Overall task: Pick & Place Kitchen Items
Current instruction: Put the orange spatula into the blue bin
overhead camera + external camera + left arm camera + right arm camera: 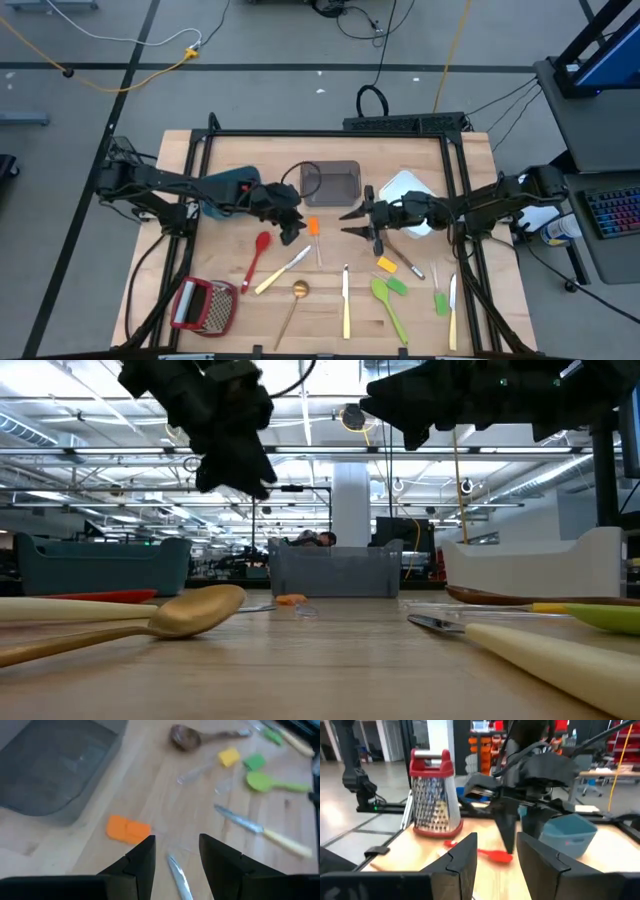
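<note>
Fingers of the left gripper (176,855) stand spread and empty over the table (420,320), just beside the orange spatula (128,829); a knife's blade (180,879) is partly hidden between them. We see the right gripper (495,852) parted too, holding nothing, facing the left arm, which covers part of the teal bin (567,834). The red spoon (495,855) lies beyond, near the grater (432,795). Green spoon (272,782) and wooden spoon (187,737) lie scattered beyond; the grey bin (55,765) is cut off.
</note>
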You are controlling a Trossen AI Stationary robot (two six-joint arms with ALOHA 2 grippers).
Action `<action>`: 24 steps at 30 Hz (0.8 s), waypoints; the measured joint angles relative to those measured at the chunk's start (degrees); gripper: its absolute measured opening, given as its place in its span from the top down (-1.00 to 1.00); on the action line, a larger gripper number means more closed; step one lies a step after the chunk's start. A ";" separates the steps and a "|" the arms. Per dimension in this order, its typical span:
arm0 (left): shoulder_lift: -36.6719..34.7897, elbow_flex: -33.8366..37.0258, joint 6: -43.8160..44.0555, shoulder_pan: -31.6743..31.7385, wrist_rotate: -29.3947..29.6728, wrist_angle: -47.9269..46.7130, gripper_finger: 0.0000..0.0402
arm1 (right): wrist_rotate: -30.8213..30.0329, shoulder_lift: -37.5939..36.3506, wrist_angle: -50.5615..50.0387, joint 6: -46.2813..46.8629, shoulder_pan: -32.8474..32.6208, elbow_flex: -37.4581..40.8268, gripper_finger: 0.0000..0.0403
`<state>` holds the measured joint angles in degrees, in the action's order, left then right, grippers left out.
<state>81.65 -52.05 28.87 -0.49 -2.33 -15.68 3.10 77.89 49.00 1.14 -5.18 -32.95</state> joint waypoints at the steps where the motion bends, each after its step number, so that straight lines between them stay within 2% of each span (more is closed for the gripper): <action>1: 0.54 0.08 0.80 -0.02 -0.03 -0.62 0.23 | -0.05 0.00 -1.07 -0.69 -0.41 0.00 0.35; 5: 4.26 0.11 5.31 -0.33 -0.05 1.49 0.23 | 0.06 0.00 -5.36 -3.26 -1.98 0.02 0.24; 11: 11.80 0.17 10.93 -0.22 -0.17 10.21 0.23 | -0.35 -0.01 -9.92 -2.53 -2.93 0.02 0.00; 16: 16.18 0.01 14.26 1.09 -0.06 14.77 0.22 | -0.31 -0.02 -12.55 -3.63 -2.79 0.07 -0.10; 22: 19.47 0.19 19.82 2.22 0.09 14.20 0.02 | -0.29 -0.01 -14.29 -7.63 -2.77 0.04 -0.09; 24: 20.19 0.03 21.07 2.48 1.88 13.26 -0.07 | -0.27 -0.02 -14.75 -8.00 -2.77 0.07 -0.09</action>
<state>101.84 -52.02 49.95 1.99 -0.44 -2.41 2.83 77.87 34.25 -6.86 -7.94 -32.88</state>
